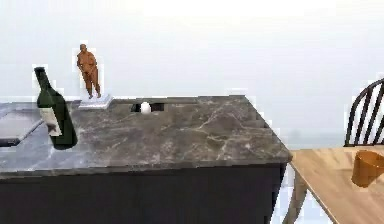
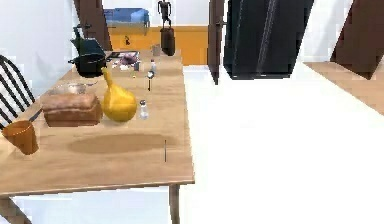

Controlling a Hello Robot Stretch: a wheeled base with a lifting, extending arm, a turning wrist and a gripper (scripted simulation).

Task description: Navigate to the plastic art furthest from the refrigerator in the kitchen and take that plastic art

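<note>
A small orange-brown statue of a standing figure [image 1: 89, 70] on a white base stands at the back of a dark marble counter [image 1: 190, 135] in the forward view, left of the middle. Another small dark figure statue [image 2: 165, 12] stands far off at the arm side view's top, by an orange counter [image 2: 190, 45]. A tall black refrigerator [image 2: 265, 38] stands to the right of it.
On the counter are a dark wine bottle [image 1: 55, 105] and a small white round thing [image 1: 145, 107]. A wooden table [image 2: 110, 140] carries an orange cup [image 2: 20, 135], a bread loaf [image 2: 72, 108], a yellow vase [image 2: 118, 100] and a dark pot [image 2: 88, 62]. A dark chair [image 1: 365, 115] stands beside it. White floor [image 2: 290, 140] lies open to the right.
</note>
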